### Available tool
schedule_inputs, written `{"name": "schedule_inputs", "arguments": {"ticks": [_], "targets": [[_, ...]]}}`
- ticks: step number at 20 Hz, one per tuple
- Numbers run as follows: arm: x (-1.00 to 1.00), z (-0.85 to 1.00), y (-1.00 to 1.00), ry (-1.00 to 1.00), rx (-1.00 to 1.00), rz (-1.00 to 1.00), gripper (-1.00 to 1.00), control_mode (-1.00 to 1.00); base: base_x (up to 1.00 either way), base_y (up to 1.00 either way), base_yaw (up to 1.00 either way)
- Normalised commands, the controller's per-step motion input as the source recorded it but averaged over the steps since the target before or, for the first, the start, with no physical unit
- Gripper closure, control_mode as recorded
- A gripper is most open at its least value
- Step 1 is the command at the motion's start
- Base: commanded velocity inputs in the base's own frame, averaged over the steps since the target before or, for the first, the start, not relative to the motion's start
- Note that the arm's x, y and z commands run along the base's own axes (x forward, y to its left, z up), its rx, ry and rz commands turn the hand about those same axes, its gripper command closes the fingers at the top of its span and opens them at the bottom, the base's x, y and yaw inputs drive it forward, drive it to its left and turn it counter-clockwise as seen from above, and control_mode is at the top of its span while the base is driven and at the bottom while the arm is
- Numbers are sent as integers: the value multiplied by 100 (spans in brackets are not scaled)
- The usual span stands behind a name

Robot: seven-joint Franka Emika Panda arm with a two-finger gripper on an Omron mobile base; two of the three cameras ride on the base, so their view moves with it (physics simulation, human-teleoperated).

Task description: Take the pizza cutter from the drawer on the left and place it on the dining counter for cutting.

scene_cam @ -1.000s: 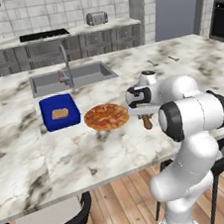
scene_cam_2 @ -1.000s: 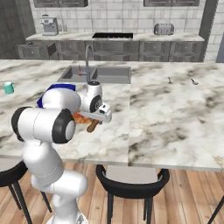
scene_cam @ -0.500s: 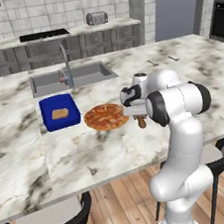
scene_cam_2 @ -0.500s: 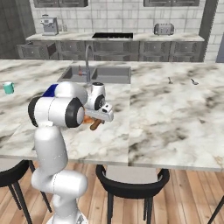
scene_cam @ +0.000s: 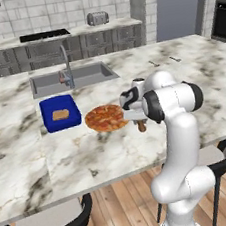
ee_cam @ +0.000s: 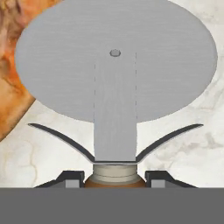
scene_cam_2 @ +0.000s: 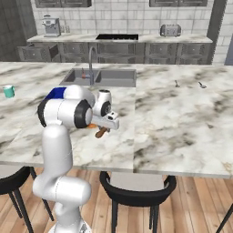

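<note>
Pizza [scene_cam: 104, 118] crowds the hand's [scene_cam: 135, 116] left — open marble [scene_cam: 205, 72] right.

- Home kitchen: marble island table [scene_cam: 20, 162] with sunken sink [scene_cam: 72, 79] and tap [scene_cam_2: 91, 63].
- Rear worktop carries hob [scene_cam_2: 116, 37], toaster [scene_cam: 97, 18], coffee machine [scene_cam_2: 51, 26].

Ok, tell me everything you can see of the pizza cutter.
The pizza cutter has a round grey metal wheel on a flat metal stem with a centre rivet, two curved dark guards, a pale collar and an orange-brown wooden handle. The claw is closed on the handle at the collar. It hangs above the white marble dining counter, beside the pizza; whether it touches either cannot be told.
</note>
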Motion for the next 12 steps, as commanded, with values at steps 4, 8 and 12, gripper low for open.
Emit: {"name": "schedule_inputs", "arguments": {"ticks": [4,8,12], "targets": [[11,-30,0,4,0,0,100,-100,0,0,0],[9,-27,0,1,0,0,100,-100,0,0,0],[3,-6,0,0,0,0,100,-100,0,0,0]]}}
